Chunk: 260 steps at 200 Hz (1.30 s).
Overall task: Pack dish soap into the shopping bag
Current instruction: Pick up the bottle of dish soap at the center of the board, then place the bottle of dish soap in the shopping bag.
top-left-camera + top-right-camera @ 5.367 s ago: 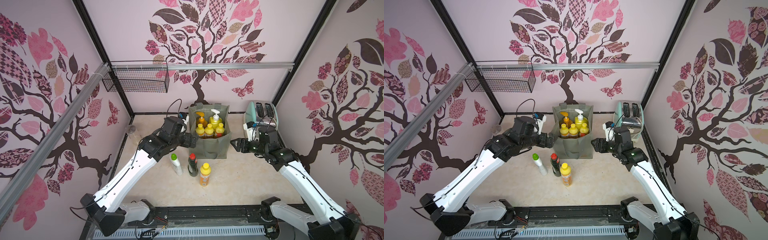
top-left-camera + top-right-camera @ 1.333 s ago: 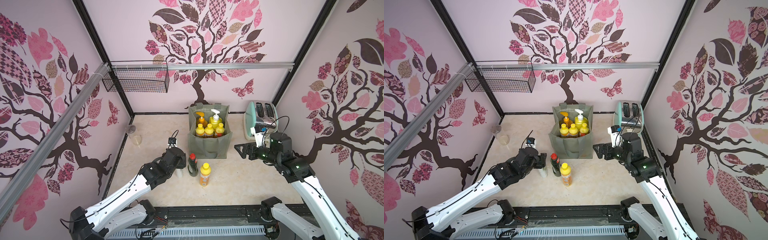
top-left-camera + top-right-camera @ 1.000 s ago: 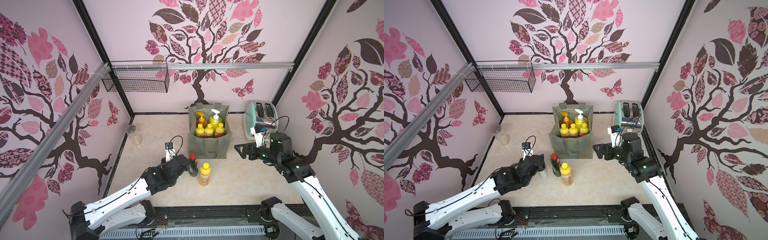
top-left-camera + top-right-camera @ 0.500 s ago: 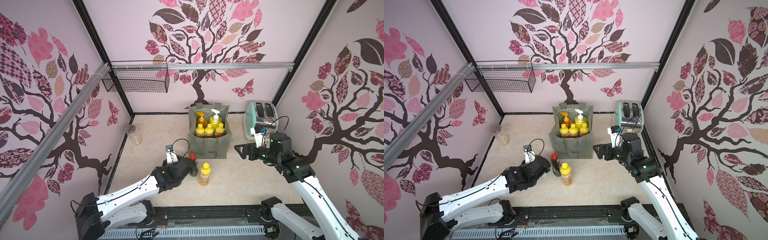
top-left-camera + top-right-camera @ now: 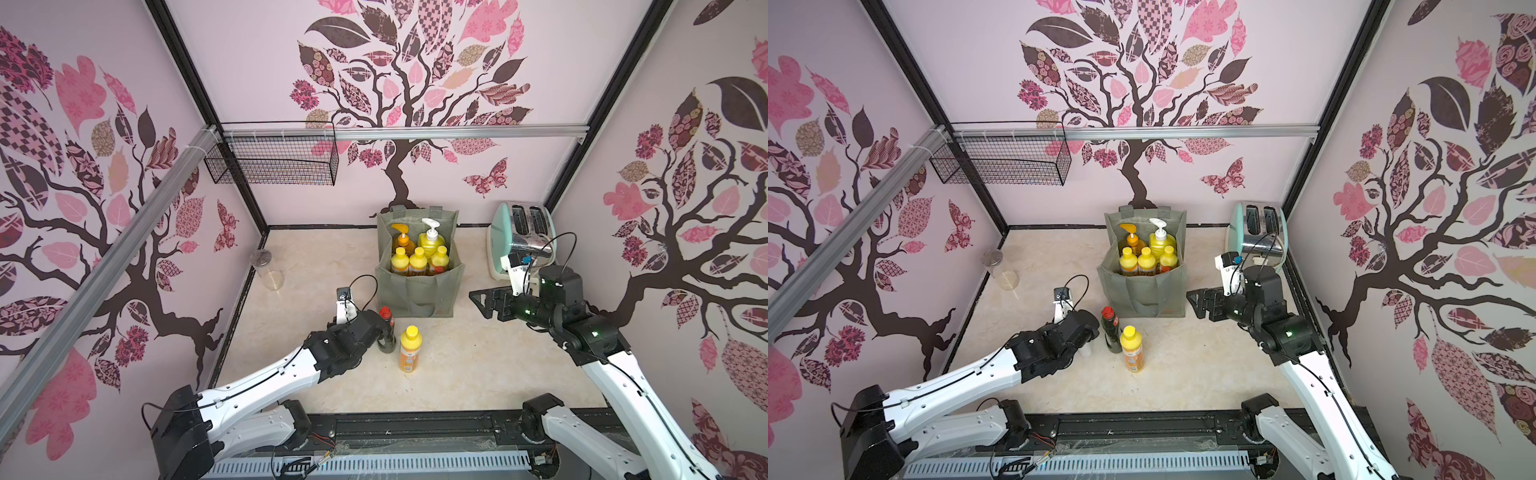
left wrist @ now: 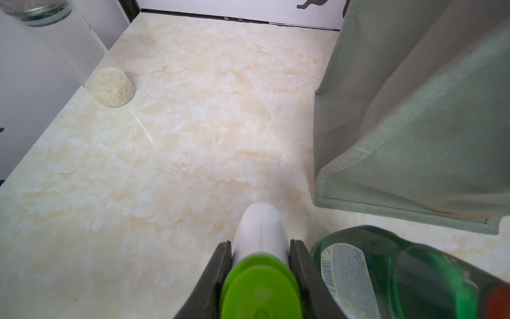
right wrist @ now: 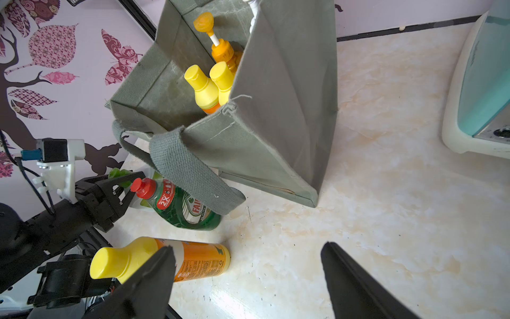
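The grey-green shopping bag (image 5: 419, 286) (image 5: 1142, 295) stands open at the back centre, with two pump bottles and three yellow-capped bottles of dish soap inside. In front of it stand a dark green red-capped bottle (image 5: 386, 332) (image 7: 179, 204) and a small orange yellow-capped bottle (image 5: 409, 349) (image 5: 1131, 349). In the left wrist view my left gripper (image 6: 260, 243) is shut on the neck of the white green-capped bottle (image 6: 259, 229), which stands left of the dark green one. From above my wrist hides most of it. My right gripper (image 5: 482, 303) (image 7: 248, 245) hovers open and empty to the right of the bag.
A clear glass jar (image 5: 269, 270) (image 6: 110, 88) with a little grain stands by the left wall. A mint toaster (image 5: 519, 237) (image 7: 483, 82) sits at the back right. A black wire basket (image 5: 274, 162) hangs on the back wall.
My left arm has moved down and toward the front to the white green-capped bottle, and its jaws have closed in on the neck. The right arm has moved a little and opened wider.
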Each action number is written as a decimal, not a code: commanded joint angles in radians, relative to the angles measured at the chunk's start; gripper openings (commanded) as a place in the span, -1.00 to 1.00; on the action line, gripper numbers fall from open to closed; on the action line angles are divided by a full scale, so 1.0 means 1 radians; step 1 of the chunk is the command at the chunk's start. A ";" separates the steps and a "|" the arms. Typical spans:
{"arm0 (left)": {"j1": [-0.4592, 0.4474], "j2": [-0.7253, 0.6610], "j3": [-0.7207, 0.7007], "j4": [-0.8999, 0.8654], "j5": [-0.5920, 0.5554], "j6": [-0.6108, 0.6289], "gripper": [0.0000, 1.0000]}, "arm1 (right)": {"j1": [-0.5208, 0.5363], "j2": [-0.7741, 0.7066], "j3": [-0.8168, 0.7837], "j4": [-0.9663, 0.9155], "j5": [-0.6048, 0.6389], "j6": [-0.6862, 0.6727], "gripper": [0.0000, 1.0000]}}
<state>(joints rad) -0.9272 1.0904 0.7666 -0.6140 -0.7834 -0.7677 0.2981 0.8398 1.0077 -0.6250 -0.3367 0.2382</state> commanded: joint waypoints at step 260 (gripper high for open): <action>0.145 0.352 1.249 -0.007 0.901 1.001 -1.00 | 0.118 0.417 0.292 -0.047 0.183 -0.037 0.63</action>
<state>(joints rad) -0.8337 1.4197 1.9270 -0.8078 0.0257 0.1825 0.3939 1.2629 1.3216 -0.6434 -0.2241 0.2241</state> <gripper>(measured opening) 0.328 0.853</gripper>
